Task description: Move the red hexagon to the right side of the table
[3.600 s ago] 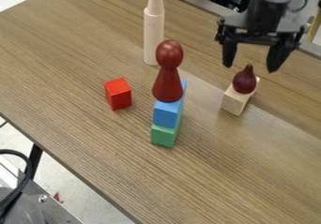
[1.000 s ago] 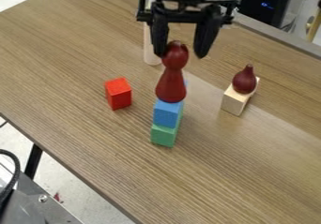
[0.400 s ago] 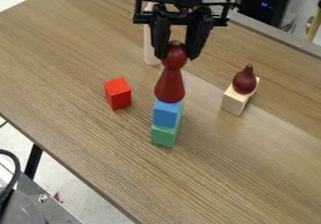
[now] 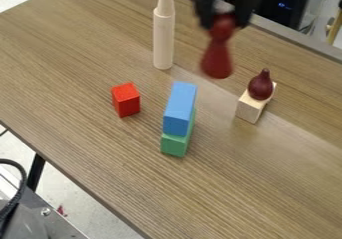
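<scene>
The table [image 4: 80, 48] holds four blocks [image 4: 126, 102] and a cylinder [image 4: 163, 42].

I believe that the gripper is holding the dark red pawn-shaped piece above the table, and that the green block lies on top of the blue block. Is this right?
Not quite: the blocks are swapped. The camera view shows the blue block lying on top of the green block. The gripper is indeed holding the dark red pawn-shaped piece above the table.

In the camera view, a pale wooden cylinder [image 4: 163, 40] topped by a pale cone [image 4: 165, 0] stands upright left of the gripper [image 4: 226, 22]. Below and left of the gripper, a blue block [image 4: 180, 105] rests on a green block [image 4: 175, 144]; below and right, a dark red teardrop-shaped piece [image 4: 260, 88] sits on a pale block [image 4: 249, 110].
</scene>
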Tool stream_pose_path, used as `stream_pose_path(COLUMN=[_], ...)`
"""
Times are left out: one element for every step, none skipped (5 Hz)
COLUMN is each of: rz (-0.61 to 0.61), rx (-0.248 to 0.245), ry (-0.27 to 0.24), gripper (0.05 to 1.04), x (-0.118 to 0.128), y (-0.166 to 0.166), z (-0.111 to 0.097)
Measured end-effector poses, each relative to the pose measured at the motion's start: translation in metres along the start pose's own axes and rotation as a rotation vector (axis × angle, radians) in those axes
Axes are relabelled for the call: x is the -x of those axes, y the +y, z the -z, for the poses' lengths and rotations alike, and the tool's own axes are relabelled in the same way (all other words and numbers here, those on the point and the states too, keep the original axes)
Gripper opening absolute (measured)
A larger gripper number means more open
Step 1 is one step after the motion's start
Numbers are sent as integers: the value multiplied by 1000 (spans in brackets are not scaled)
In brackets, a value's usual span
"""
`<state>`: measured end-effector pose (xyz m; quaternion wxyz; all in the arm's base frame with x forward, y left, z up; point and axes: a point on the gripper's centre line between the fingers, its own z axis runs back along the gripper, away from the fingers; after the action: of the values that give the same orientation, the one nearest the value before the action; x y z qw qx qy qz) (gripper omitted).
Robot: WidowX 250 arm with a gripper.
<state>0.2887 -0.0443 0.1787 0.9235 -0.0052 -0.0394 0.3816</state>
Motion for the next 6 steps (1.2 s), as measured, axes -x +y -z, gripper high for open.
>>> stream_pose_path(rz=[52, 104, 155, 221, 272, 336], rx=[25, 1, -23, -35, -15, 30], ry=[14, 79, 111, 130, 124, 94], gripper=[521, 521, 521, 521, 521, 522], x=[3, 9, 12, 17, 19, 23], y=[-38, -79, -110, -128, -144, -162], z=[-1, 21, 43, 67, 83, 91])
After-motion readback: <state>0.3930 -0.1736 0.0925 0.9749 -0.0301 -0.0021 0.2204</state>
